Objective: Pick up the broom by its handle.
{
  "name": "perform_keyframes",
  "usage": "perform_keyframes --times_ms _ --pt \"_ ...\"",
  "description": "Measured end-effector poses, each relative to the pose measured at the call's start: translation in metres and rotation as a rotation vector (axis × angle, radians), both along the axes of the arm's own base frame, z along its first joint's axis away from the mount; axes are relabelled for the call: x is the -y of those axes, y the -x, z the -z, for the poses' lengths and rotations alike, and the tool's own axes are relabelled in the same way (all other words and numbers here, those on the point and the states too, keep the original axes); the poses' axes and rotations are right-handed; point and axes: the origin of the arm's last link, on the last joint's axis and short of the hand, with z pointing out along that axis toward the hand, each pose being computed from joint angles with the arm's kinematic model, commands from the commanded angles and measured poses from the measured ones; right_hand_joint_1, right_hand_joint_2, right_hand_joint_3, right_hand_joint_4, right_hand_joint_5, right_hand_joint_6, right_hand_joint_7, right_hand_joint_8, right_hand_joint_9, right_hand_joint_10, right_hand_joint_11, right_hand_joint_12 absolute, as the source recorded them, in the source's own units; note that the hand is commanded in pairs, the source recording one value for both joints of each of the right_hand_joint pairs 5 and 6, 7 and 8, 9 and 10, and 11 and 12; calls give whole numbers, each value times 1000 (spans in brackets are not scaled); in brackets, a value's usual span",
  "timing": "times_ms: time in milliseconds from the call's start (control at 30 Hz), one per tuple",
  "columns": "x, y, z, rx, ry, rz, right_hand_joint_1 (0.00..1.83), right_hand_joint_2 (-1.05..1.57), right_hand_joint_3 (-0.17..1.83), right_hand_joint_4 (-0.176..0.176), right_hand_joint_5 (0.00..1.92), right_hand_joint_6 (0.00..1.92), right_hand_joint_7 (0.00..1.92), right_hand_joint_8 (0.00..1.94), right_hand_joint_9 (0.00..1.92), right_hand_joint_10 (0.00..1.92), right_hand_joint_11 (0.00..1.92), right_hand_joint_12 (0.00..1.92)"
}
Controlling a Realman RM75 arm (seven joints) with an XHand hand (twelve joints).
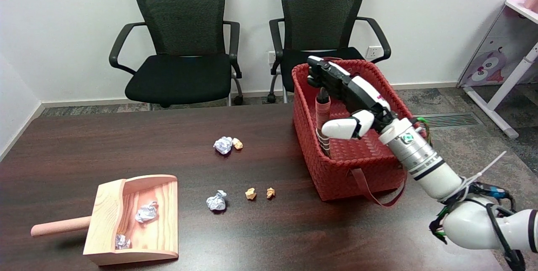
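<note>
The broom's pinkish handle [323,111] stands upright inside the red woven basket [340,178], near its left wall, with a dark tip on top and pale bands lower down. The brush end is hidden in the basket. My right hand [351,92] reaches over the basket from the lower right. Its dark fingers stretch out behind and above the handle's top, and its white thumb lies in front of the handle lower down. The handle sits between thumb and fingers, and the fingers have not closed around it.
A wooden dustpan [134,220] holding two paper balls lies at the front left. More crumpled paper [222,145] and small tan scraps [251,194] are scattered mid-table. Two black office chairs [180,69] stand behind the table. The basket's strap [370,189] hangs over its front.
</note>
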Motion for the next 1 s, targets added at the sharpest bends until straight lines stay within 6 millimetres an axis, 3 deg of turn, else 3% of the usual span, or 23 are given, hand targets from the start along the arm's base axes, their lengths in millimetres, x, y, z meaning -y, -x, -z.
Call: perform_keyframes --times_ms 433,800,1000 --pt "9 9 17 51 -21 55 790 152 542 -176 83 83 83 83 157 157 241 241" --pt "11 13 24 79 -27 77 780 202 557 -176 269 269 269 269 640 640 563 563" --pt "11 15 26 88 -27 84 767 246 605 -176 323 323 323 323 720 720 648 648"
